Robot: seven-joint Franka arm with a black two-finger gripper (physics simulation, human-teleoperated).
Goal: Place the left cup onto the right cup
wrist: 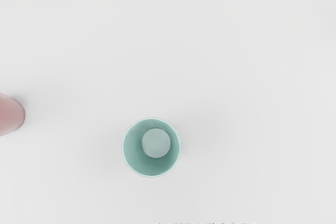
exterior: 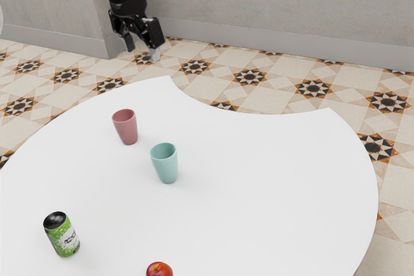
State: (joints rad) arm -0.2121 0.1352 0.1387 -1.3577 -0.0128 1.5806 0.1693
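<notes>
Across a white table (exterior: 278, 185), 2 upright cups, near each other but apart. High over the table's far edge, gripper (exterior: 143, 51) spread wide and empty. Toward the exterior view's left, pink cup (exterior: 125, 126), the one to move; toward the right, teal cup (exterior: 164, 162), the target. From the wrist, looking straight down into the teal cup (wrist: 151, 147), with the pink cup (wrist: 9, 115) off to one side: risks descending on the wrong cup. Risks also clipping the pink rim and tipping it, or nudging the teal neighbour during the lift. Green can (exterior: 62, 234) and apple (exterior: 159, 269) well apart from both cups, unlikely trouble.
</notes>
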